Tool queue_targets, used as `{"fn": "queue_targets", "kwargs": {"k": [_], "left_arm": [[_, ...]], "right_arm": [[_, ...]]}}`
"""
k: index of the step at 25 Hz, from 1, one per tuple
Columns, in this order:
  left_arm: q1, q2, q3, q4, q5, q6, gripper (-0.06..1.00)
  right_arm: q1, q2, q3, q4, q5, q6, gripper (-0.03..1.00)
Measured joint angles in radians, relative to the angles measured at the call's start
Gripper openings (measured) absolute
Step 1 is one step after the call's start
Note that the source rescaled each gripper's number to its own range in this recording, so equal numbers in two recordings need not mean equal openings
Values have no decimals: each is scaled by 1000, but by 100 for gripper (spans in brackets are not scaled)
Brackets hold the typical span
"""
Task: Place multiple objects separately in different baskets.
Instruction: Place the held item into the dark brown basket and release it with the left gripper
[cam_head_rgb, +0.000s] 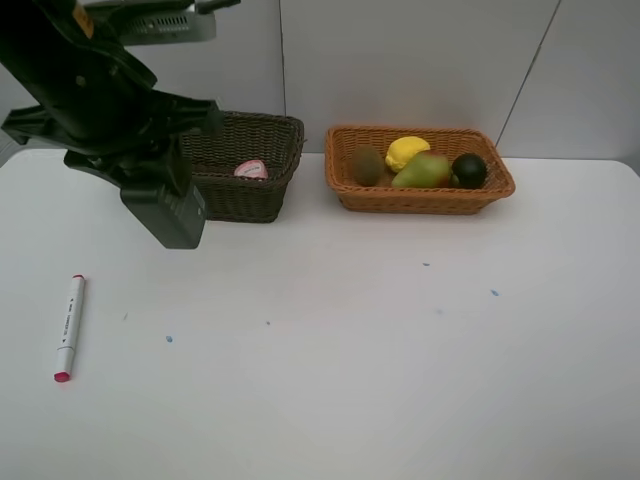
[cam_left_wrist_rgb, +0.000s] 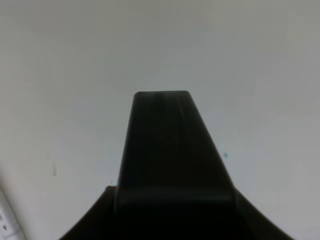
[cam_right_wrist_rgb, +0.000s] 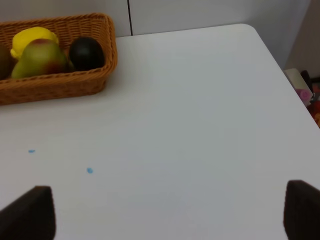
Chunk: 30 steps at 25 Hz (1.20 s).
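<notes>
Nearest the camera, on the left side of the white table (cam_head_rgb: 350, 380), the white red-tipped marker (cam_head_rgb: 68, 327) is lying flat with its red tip pointing toward the near edge. Farther back on the left, the left gripper (cam_head_rgb: 165, 212) is hanging above the table, just in front of the dark brown basket (cam_head_rgb: 262, 190); its wrist view is showing a dark object (cam_left_wrist_rgb: 165, 150) over bare table, gripped between its jaws, which are standing about half open. Over on the right, the right gripper (cam_right_wrist_rgb: 170, 212) is not showing in the high view; its wrist view is showing two fingertips (cam_right_wrist_rgb: 27, 212) spread wide apart over empty tabletop, holding nothing. At the far side, the dark brown basket is holding a pink bottle (cam_head_rgb: 251, 170). Just to its right, the orange-tan basket (cam_head_rgb: 420, 198) is holding the brown kiwi (cam_head_rgb: 367, 165), the yellow lemon (cam_head_rgb: 407, 151), the green-red pear (cam_head_rgb: 422, 172) and the dark green round fruit (cam_head_rgb: 469, 170), all crowding together.
</notes>
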Motion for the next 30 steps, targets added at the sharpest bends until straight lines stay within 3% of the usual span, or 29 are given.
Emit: {"fn": "queue_targets", "kwargs": {"k": [7, 17, 30], "left_arm": [[65, 11, -169, 60, 12, 5, 50], [181, 216, -359, 60, 16, 53, 50], [187, 576, -691, 54, -5, 74, 50]], "right_arm": [[0, 0, 0, 0, 0, 0, 100], [0, 0, 0, 0, 0, 0, 100], [0, 0, 0, 0, 0, 0, 100]]}}
